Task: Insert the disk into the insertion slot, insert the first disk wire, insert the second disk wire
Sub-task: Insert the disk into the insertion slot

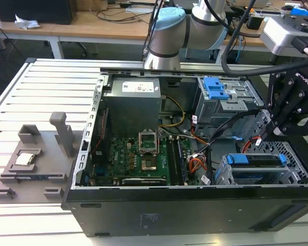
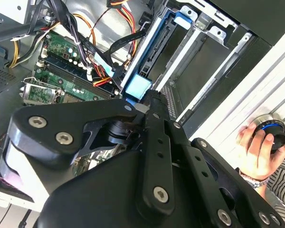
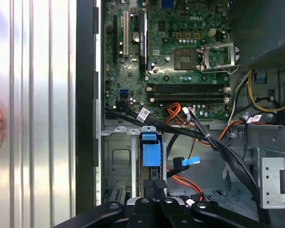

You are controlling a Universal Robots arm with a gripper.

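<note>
The disk (image 1: 256,162), silver in a bright blue carrier, lies inside the insertion slot (image 1: 223,174), a grey perforated cage at the case's front corner on the exterior view's right. My black gripper (image 1: 283,117) hangs just above that cage. In the first wrist view its fingers (image 3: 148,186) stand pressed together, and the gripper (image 3: 154,183) sits a little above the carrier's blue end (image 3: 149,153). The second wrist view shows the gripper (image 2: 151,96) just above that blue end (image 2: 137,88). A loose black cable with a blue plug (image 3: 190,161) lies beside the cage.
A taller grey bay with a blue latch (image 1: 215,87) stands behind the cage. Motherboard (image 1: 143,156), power supply (image 1: 132,102) and cable bundles (image 3: 218,142) take up the case. A grey fixture (image 1: 28,164) sits at the exterior view's left. A hand (image 2: 256,152) rests on a round knob on the table.
</note>
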